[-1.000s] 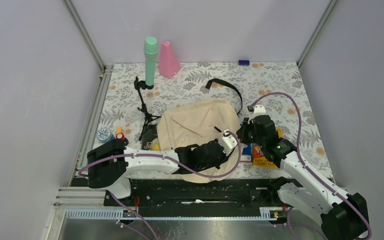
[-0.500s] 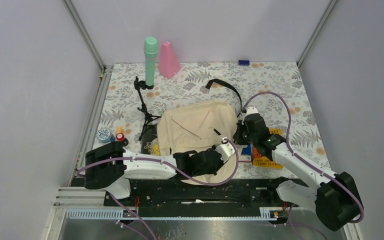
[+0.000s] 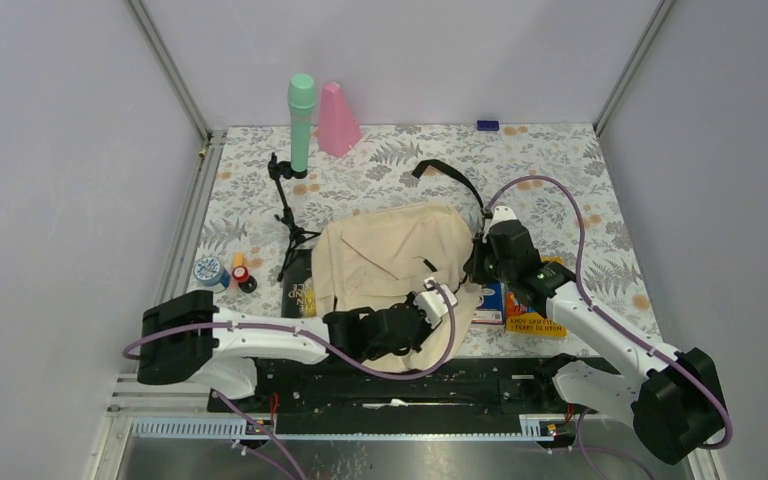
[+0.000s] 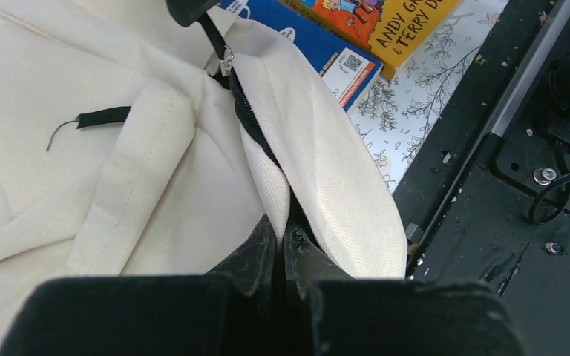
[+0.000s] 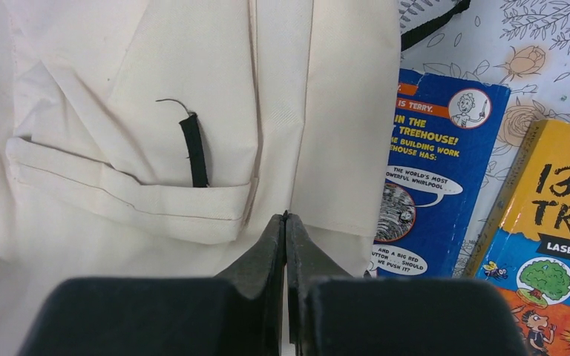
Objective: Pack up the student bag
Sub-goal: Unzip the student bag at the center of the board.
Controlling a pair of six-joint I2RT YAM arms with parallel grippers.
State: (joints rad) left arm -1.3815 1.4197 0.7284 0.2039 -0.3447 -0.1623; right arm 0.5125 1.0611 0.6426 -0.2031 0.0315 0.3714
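The cream student bag (image 3: 390, 250) lies flat mid-table, its black strap (image 3: 450, 175) trailing to the far side. My left gripper (image 3: 428, 300) is shut on the bag's near-right fabric edge beside the black zipper trim (image 4: 249, 126); the pinch shows in the left wrist view (image 4: 282, 226). My right gripper (image 3: 480, 262) is shut at the bag's right edge (image 5: 286, 216), apparently pinching the zipper pull (image 4: 226, 58). A blue book (image 3: 490, 300) and a yellow book (image 3: 538, 310) lie just right of the bag, and both show in the right wrist view (image 5: 430, 170) (image 5: 557, 222).
A green bottle (image 3: 301, 120) and a pink cone (image 3: 337, 120) stand at the back. A black tripod (image 3: 285, 210), a dark book (image 3: 303, 285), a blue tape roll (image 3: 207, 270) and small markers (image 3: 239, 268) sit left of the bag. The black base rail (image 3: 410, 375) runs along the near edge.
My left gripper has drawn back towards the near left, holding the bag's edge. My right gripper has shifted slightly left and away along the bag's right edge.
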